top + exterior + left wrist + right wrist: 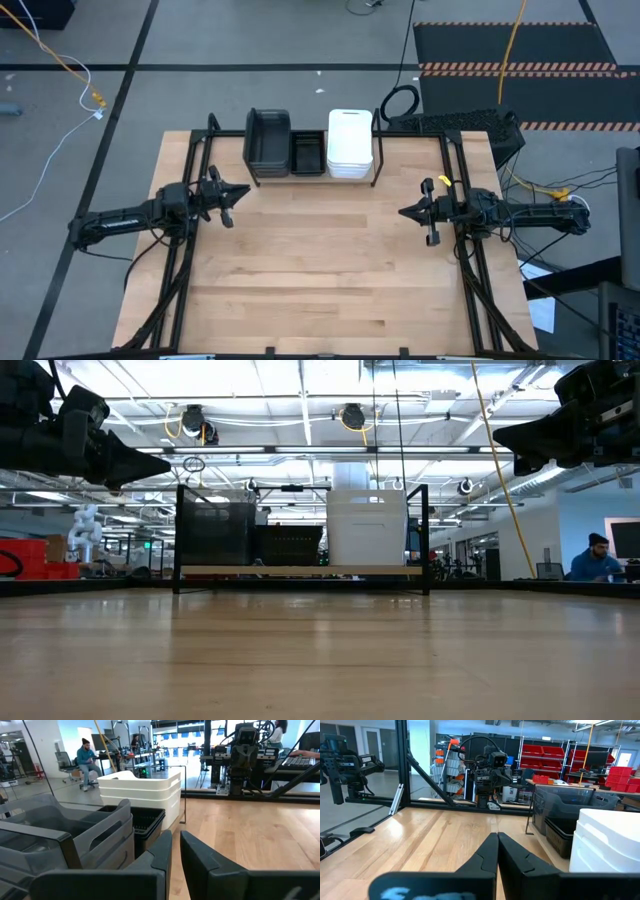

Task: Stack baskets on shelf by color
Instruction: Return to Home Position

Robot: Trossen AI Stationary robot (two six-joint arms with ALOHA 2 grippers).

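Note:
The shelf (312, 178) stands at the table's far edge. On its wooden board three stacks sit side by side: dark grey baskets (268, 138) at the left, black mesh baskets (307, 154) in the middle, white baskets (350, 143) at the right. The same stacks show in the low view: grey (214, 532), mesh (288, 545), white (366, 528). My left gripper (241, 192) hovers at the table's left side, slightly open and empty, level with the shelf's near edge. My right gripper (404, 212) hovers at the table's right side, shut and empty.
Bare wooden table top (320, 270) stretches between and in front of the arms. Black frame rods (180, 260) run along both table sides. A person sits (597, 558) in the room beyond the table's far right.

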